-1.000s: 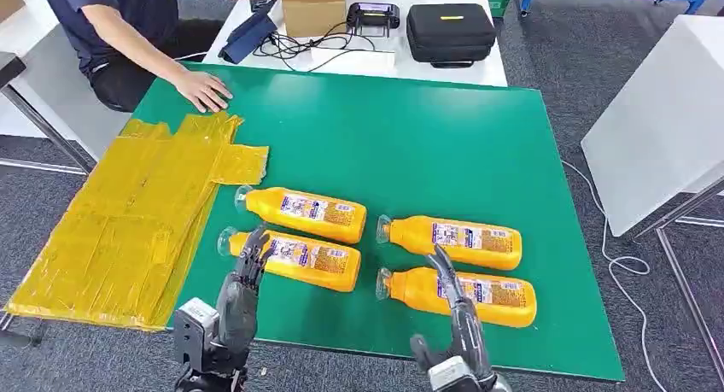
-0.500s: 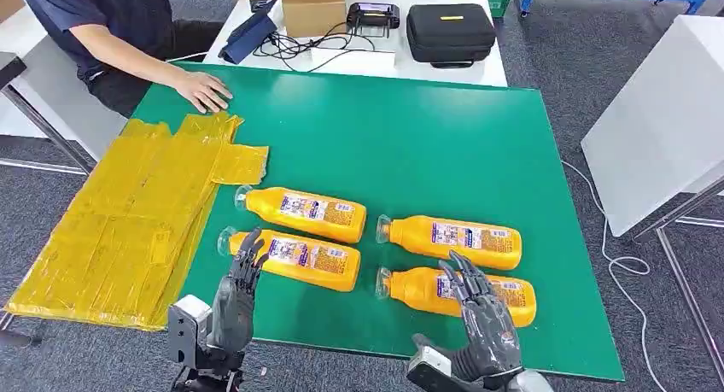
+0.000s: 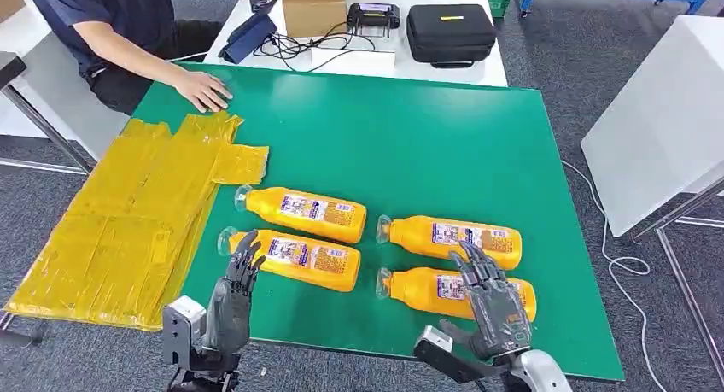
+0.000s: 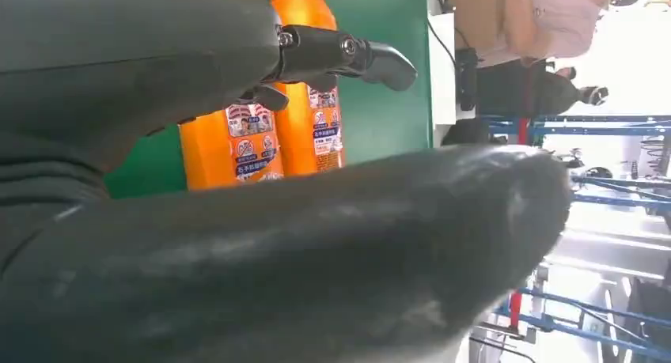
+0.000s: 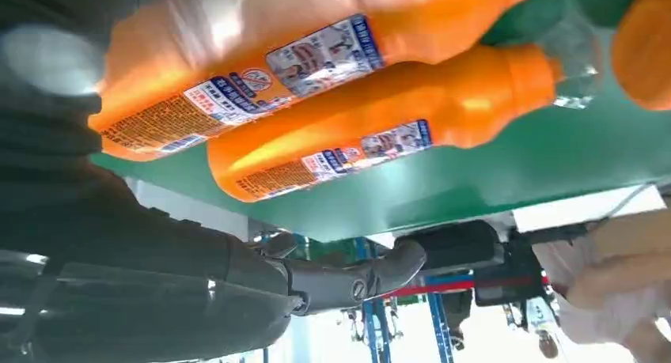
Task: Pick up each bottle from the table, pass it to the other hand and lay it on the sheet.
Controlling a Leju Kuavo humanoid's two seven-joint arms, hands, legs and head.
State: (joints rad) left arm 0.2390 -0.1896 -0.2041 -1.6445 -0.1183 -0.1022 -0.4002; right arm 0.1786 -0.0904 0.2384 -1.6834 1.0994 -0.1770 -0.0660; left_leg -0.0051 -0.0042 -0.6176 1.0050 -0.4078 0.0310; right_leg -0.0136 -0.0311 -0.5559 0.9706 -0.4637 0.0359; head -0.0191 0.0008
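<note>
Four orange bottles lie in two rows on the green table; the yellow sheet lies left. The right hand hovers, fingers spread, over the near-right bottle; the left hand, fingers apart, holds nothing. A person's hand rests by the sheet.

Four bottles lie on their sides on the table, two by two, caps pointing to nine o'clock. The near-left bottle sits just in front of the far-left bottle; at three o'clock from them lie the far-right bottle and the near-right bottle. The sheet covers the table's nine o'clock edge. At twelve o'clock, behind the table, a second table carries a case and a box.
</note>
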